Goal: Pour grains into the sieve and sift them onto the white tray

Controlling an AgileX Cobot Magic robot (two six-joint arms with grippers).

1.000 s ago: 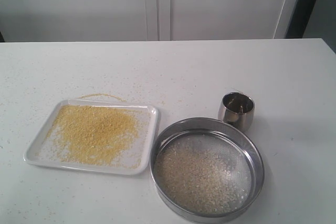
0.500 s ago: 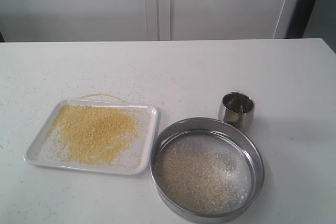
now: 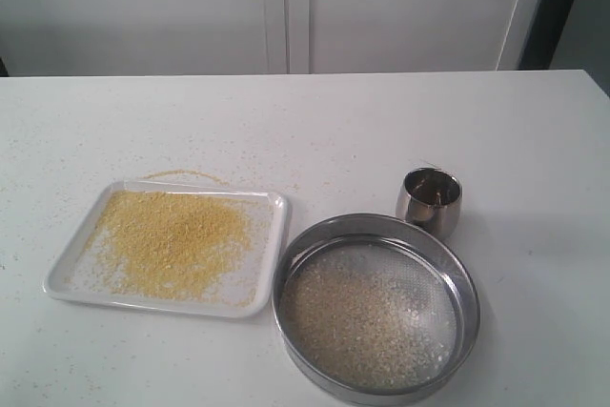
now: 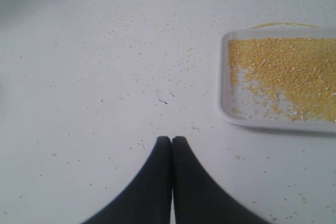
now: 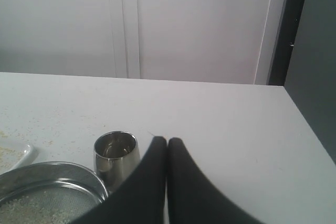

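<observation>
Nothing has shifted across the last second: tray, sieve and cup lie exactly as they did, and no arm enters the exterior view. The left gripper (image 4: 171,139) hangs over bare table (image 3: 305,121) with its dark fingers pressed together on nothing. The right gripper (image 5: 167,140) is likewise closed and empty.

Ahead of the left gripper lies the white tray (image 3: 191,186), which sits on the left of the exterior view with its long side running across that view. It carries the fine golden share of the grains (image 3: 172,240). Ahead of the right gripper stand the small steel cup (image 3: 430,199) and, just in front of it in the exterior view, the sieve (image 3: 457,259). The sieve rests on the table just beside the tray's near right corner; whether the two touch we cannot tell. Its mesh holds the coarser pale grains (image 3: 357,316).

We judge the sifting done. Should the sieve need another pass, the right arm is the nearer one, and the tray lies to the sieve's left. Stray granules speckle the table.
</observation>
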